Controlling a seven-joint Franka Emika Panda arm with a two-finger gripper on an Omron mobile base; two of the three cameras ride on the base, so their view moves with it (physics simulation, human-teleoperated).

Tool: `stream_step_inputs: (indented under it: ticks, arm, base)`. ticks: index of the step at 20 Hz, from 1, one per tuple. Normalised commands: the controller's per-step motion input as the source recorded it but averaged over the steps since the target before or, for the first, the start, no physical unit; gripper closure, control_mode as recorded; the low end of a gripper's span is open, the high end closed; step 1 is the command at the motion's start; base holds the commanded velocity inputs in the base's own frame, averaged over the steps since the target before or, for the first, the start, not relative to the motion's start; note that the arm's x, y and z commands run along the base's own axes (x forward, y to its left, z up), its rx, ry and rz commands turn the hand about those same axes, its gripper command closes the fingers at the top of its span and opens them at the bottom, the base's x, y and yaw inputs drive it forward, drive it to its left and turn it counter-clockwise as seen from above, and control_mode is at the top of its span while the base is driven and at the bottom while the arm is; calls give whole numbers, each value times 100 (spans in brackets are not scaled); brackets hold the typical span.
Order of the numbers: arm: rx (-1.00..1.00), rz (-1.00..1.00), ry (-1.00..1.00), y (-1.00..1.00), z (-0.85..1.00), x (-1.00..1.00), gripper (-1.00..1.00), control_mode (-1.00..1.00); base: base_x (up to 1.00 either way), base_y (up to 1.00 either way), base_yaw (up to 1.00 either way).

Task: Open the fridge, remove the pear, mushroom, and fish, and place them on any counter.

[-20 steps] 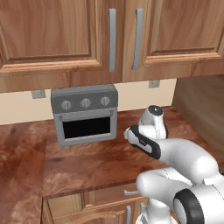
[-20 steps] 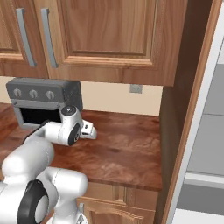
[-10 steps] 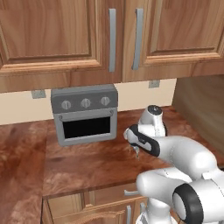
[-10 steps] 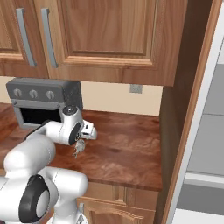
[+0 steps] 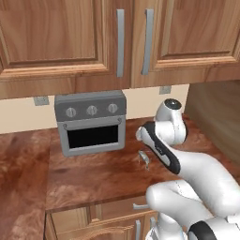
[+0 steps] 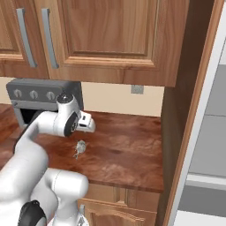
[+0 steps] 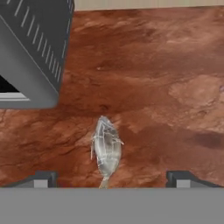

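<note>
The fish (image 7: 106,148) lies on the dark reddish-brown counter (image 7: 175,87), free of the gripper (image 7: 111,178). In the hand view the two finger tips stand wide apart at the bottom, and the fish lies between them, a little nearer to the left tip, touching neither one. Its tail points toward the hand. The grey toaster oven (image 5: 90,122) stands near it on the same counter. In the right base view the fish (image 6: 80,148) lies just below the hand (image 6: 86,123), which hangs above the counter.
</note>
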Motion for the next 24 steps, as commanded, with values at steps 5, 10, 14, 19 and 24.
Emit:
stream_step_inputs:
  ticks: [5,10,14,19,24]
  arm:
    - [-2,0,-2,0,34,-97,-100,-100]
    - [0,0,-8,-6,83,-96,-100,-100]
    - [-4,0,-14,-6,100,-72,-100,-100]
    - [-2,0,-10,-9,91,-72,-100,-100]
    - [0,0,-3,-2,29,-38,-100,-100]
  base:
    - [0,0,0]
    - [0,0,0]
    - [0,0,0]
    - [0,0,0]
    - [0,0,0]
